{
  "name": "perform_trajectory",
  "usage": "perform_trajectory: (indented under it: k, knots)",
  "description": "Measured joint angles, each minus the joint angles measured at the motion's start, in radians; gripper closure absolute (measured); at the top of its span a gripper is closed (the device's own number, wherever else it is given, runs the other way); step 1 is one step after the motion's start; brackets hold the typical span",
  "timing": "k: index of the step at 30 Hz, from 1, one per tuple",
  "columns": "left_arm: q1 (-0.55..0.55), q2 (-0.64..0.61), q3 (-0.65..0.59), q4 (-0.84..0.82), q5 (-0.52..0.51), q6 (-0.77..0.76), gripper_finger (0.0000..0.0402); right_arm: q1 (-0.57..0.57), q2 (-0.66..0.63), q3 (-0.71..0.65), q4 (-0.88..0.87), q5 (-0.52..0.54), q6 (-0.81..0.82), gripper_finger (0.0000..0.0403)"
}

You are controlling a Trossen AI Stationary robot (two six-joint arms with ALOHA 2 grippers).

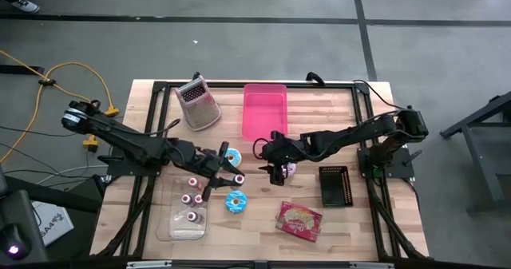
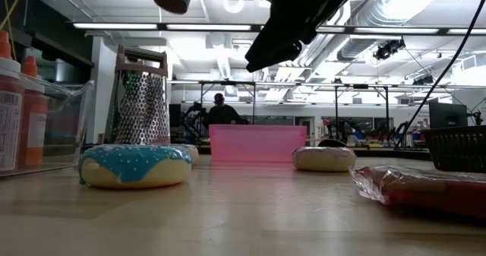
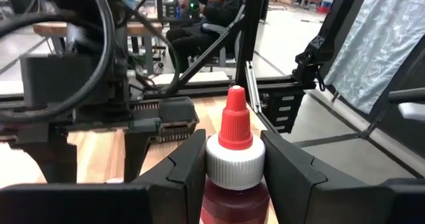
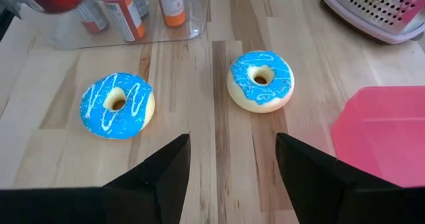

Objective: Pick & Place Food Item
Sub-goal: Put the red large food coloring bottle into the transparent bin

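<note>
I see my left gripper [image 3: 229,177] clamped on a red-capped bottle [image 3: 234,164], lifted just beside the clear bin [image 1: 185,213], which holds more bottles [image 1: 192,199]. My right gripper [image 4: 229,164] hangs with its jaws apart and nothing between them, on the far side of the bin from the left arm, above two blue donuts [image 4: 118,106] [image 4: 260,80] lying on the bench [image 1: 255,217]. The pink tray [image 1: 264,109] beyond the donuts holds nothing.
</note>
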Motion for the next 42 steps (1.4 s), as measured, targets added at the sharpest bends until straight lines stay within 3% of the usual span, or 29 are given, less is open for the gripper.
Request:
perform_trajectory:
  k: [10,16,22,30,42]
  knots:
    - [0.024,-0.118,-0.006,-0.169,0.026,0.022,0.028,0.0,0.001,0.0,0.014,0.0,0.0,0.0195]
    - [-0.018,-0.26,-0.102,-0.184,0.015,0.017,0.028,0.0,0.001,0.0,0.039,0.0,0.0,0.0195]
    - [-0.116,-0.428,-0.218,-0.192,-0.13,-0.001,0.028,0.0,0.001,0.0,0.057,0.0,0.0,0.0195]
    - [-0.28,-0.548,-0.245,-0.289,-0.238,0.022,0.028,0.0,0.001,0.0,0.076,-0.001,0.0,0.0195]
    - [-0.547,-0.607,-0.245,-0.384,-0.243,0.033,0.028,0.0,0.002,0.0,0.111,-0.001,0.0,0.0195]
